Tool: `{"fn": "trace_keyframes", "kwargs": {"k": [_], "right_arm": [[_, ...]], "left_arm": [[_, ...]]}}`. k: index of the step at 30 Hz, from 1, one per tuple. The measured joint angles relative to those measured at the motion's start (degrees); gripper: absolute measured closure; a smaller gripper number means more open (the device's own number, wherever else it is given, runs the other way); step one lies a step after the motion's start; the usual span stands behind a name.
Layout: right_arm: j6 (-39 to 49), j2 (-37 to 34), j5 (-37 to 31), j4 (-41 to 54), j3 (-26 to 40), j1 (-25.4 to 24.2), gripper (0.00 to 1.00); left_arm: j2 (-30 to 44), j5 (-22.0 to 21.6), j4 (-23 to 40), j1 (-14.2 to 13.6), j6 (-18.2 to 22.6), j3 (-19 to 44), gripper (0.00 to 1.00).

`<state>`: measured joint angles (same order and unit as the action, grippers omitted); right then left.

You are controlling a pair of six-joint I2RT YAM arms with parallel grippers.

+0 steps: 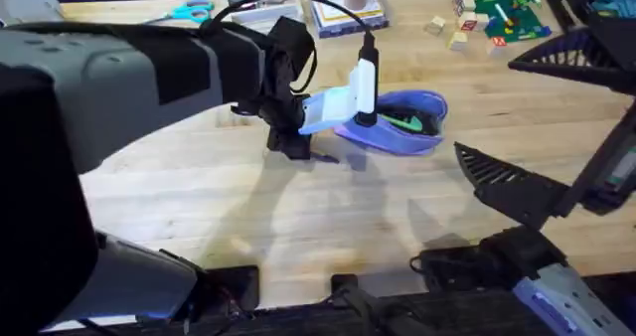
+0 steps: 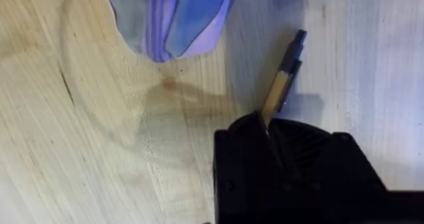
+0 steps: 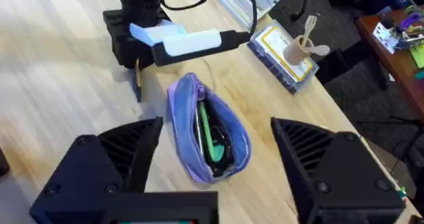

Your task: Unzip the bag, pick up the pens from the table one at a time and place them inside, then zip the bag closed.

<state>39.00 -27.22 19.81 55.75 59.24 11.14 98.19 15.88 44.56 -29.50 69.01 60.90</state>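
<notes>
Wooden table [image 1: 298,217]: left fingers [image 2: 265,128] pinch pen [image 2: 281,85] tip-first toward bag [image 2: 175,18].

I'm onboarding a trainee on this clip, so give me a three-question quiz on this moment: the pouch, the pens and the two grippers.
1. True or false: the bag is zipped shut.
2. What does the left gripper hold? A) the teal scissors B) a pen C) the bag's zipper pull
3. Fill in: the right gripper hangs over the bag with its fingers ____.

Key
1. False. The bag lies unzipped on the table, with a green item showing inside.
2. B. The pen's yellowish barrel and dark tip stick out from between the fingers, beside the bag's end.
3. Open. The fingers stand wide apart on either side of the bag, touching nothing.
</notes>
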Motion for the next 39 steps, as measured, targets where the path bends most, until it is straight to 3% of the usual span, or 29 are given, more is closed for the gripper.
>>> {"fn": "trace_keyframes", "kwargs": {"k": [8, 14, 22, 39], "right_arm": [[0.0, 0.01, 0.0, 0.0, 0.0, 0.0, 0.003], [0.0, 0.0, 0.0, 0.0, 0.0, 0.0, 0.004], [0.0, 0.0, 0.0, 0.0, 0.0, 0.0, 0.005], [0.0, 0.0, 0.0, 0.0, 0.0, 0.0, 0.003]], "left_arm": [[0.01, -0.12, -0.23, 0.0, -1.63, 0.14, 0.958], [2.68, -2.47, 3.74, 0.07, -4.36, 5.89, 0.958], [2.84, -2.65, 9.4, 0.07, -5.05, 16.77, 0.958], [2.84, -0.52, 12.98, 0.07, -11.02, 30.04, 0.958]]}}
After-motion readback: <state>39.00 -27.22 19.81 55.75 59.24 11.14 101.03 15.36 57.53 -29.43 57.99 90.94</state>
